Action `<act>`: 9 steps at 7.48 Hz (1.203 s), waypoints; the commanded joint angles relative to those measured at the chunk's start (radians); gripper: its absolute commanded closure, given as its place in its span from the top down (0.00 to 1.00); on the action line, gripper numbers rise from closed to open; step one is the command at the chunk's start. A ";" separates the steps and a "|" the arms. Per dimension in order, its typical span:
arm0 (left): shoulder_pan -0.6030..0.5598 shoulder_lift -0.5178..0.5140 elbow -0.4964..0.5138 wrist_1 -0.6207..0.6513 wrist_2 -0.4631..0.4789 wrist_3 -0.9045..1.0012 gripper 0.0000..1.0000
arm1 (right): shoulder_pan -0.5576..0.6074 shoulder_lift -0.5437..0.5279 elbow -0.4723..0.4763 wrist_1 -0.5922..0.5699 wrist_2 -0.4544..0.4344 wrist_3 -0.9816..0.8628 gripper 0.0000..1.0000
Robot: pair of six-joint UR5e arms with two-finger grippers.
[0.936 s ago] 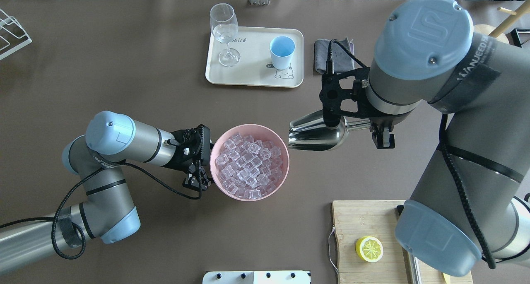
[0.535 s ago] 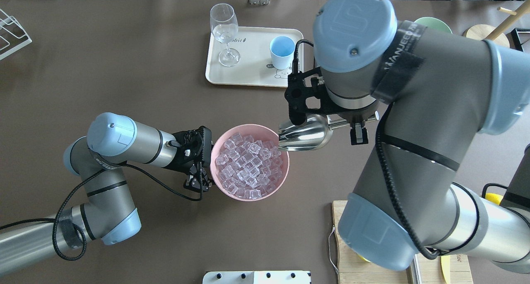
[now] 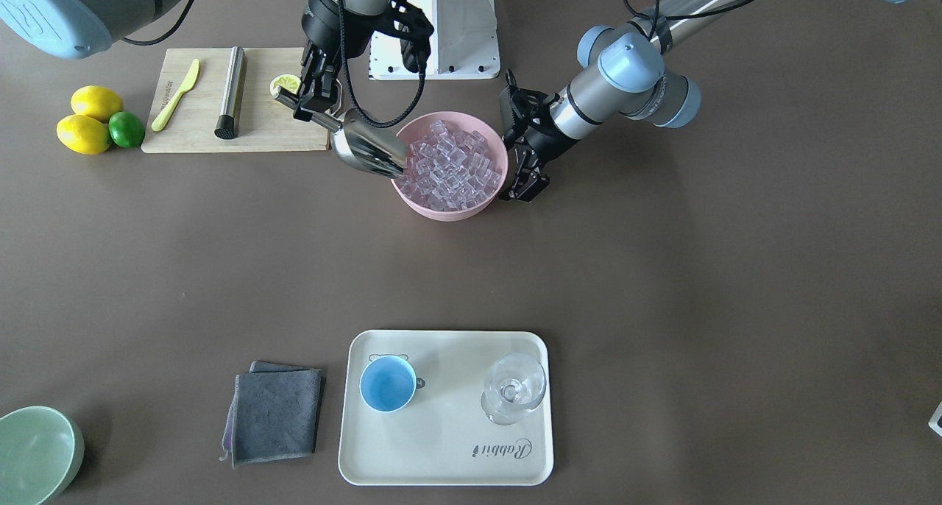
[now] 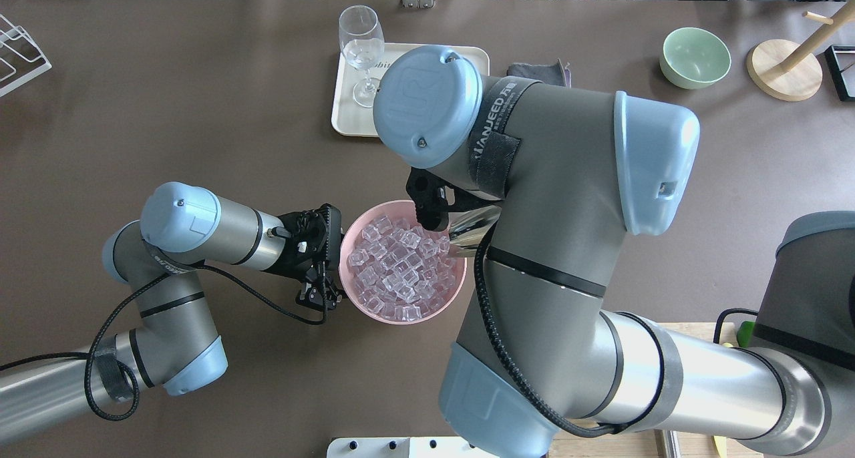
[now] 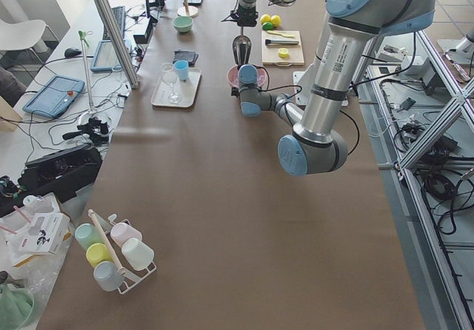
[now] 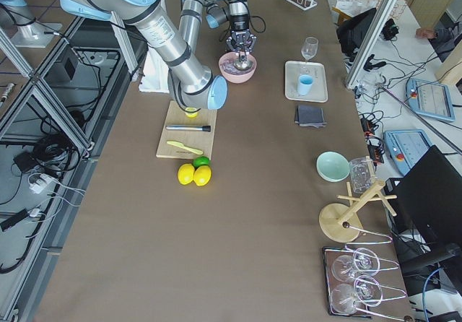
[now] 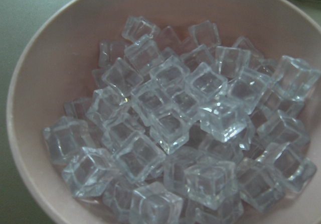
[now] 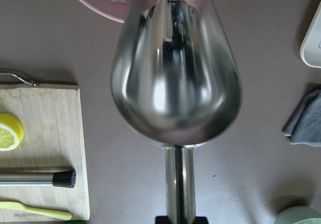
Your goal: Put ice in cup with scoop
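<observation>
The ice (image 3: 452, 166) fills a pink bowl (image 3: 441, 209) and shows close up in the left wrist view (image 7: 175, 128). My right gripper (image 3: 318, 107) is shut on the rod handle of the steel scoop (image 3: 364, 152). The scoop (image 8: 175, 78) is empty, tilted down, its front lip over the bowl's rim. My left gripper (image 3: 524, 190) sits low beside the bowl's outer wall, fingers wide open, holding nothing. The light-blue cup (image 3: 388, 385) stands empty on a cream tray (image 3: 441, 446). In the overhead view my right arm hides the cup, and only a bit of the scoop (image 4: 471, 230) shows.
A clear stemmed glass (image 3: 514, 387) stands on the tray beside the cup. A grey cloth (image 3: 276, 413) and a pale-green bowl (image 3: 33, 453) lie to the tray's side. A wooden board (image 3: 199, 133) with a plastic knife, steel cylinder and lemon half lies behind the scoop.
My right arm has swung toward the pink bowl with the scoop, from beside it to its lip over the rim, and now covers the cup in the overhead view. The left arm has not moved.
</observation>
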 commanded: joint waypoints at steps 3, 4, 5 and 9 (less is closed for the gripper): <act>0.006 0.000 0.000 0.000 0.000 0.000 0.98 | -0.084 0.007 -0.096 0.017 -0.098 0.063 0.00; 0.009 0.000 0.000 0.000 0.001 0.000 0.99 | -0.096 0.000 -0.107 0.048 -0.107 0.077 0.00; 0.009 0.000 0.000 -0.002 0.002 0.000 0.98 | -0.096 -0.004 -0.105 0.063 -0.106 0.079 0.00; 0.012 0.000 0.002 -0.002 0.002 0.000 0.99 | -0.098 -0.061 -0.093 0.158 -0.116 0.100 0.00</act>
